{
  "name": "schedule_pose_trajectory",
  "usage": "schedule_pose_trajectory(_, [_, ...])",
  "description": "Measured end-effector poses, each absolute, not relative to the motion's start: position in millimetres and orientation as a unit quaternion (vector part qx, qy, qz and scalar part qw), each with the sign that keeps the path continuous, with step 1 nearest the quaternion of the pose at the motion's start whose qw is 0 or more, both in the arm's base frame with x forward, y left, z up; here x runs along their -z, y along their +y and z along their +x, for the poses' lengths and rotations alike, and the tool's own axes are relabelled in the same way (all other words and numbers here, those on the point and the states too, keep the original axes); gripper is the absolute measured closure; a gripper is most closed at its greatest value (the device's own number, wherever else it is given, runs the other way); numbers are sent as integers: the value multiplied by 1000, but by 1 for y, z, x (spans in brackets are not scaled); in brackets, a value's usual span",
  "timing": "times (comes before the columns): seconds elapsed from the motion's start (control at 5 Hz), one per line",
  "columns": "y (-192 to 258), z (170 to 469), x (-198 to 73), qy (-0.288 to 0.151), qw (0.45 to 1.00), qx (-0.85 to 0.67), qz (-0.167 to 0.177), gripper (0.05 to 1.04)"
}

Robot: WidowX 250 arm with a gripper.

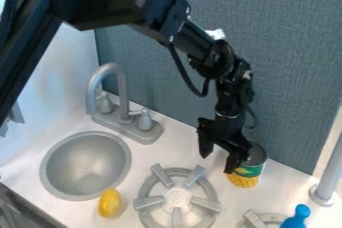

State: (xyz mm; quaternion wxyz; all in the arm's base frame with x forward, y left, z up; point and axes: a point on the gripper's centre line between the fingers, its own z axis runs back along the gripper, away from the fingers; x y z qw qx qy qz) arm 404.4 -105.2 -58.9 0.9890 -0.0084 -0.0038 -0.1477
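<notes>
The black gripper hangs at the right of centre, in front of the grey-blue panel, with its two fingers spread apart and nothing visible between them. Right beside it stands an upright can with a green and yellow label. One finger overlaps the can's left side; whether it touches cannot be told. Part of the can is hidden behind the gripper.
Left of the gripper are a grey faucet and a round sink, with a yellow object by its rim. A stove burner lies in front. A blue object and a grey post are at the right.
</notes>
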Motion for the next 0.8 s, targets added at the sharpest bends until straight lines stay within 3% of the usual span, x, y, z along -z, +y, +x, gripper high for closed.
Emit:
schedule_pose_trajectory(0.4, [-109, 400, 59, 3, 989, 148, -24, 85])
schedule_pose_trajectory(0.8, [-78, 401, 20, -22, 989, 143, -28, 85])
